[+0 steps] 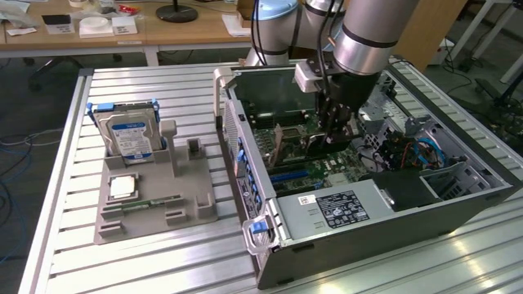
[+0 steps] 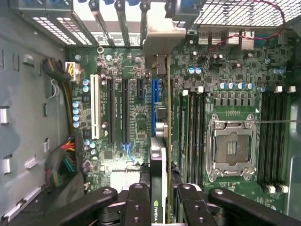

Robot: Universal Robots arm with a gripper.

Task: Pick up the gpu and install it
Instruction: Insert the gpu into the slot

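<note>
- Surface: slatted aluminium table (image 1: 163,257), silver rails running its length, glare on the near end.
- Computer case (image 1: 384,239) lies on its side on the table, side panel off, motherboard (image 2: 136,70) facing up.
- Gray fixture (image 1: 155,202) sits on the table just beside the case, on the exterior view's left, with a hard drive (image 1: 131,138) standing upright in it.
- Room: wooden desks (image 1: 163,30) behind the case with papers and small items, and dark carpet floor (image 1: 49,104) with loose cables (image 1: 12,144) past the table edge.
- Gripper (image 1: 334,138) is down inside the case, over the motherboard.
- Wrist view: the gripper (image 2: 162,202) is clamped on the gpu (image 2: 158,155), one black finger (image 2: 136,202) on each side of the card.
- The gpu is held edge-on inside the case, beside the blue slot (image 2: 155,99), with its pale bracket (image 2: 162,33) at the case's rear wall.
- Can't tell if the card is seated in a slot or just above it.
</note>
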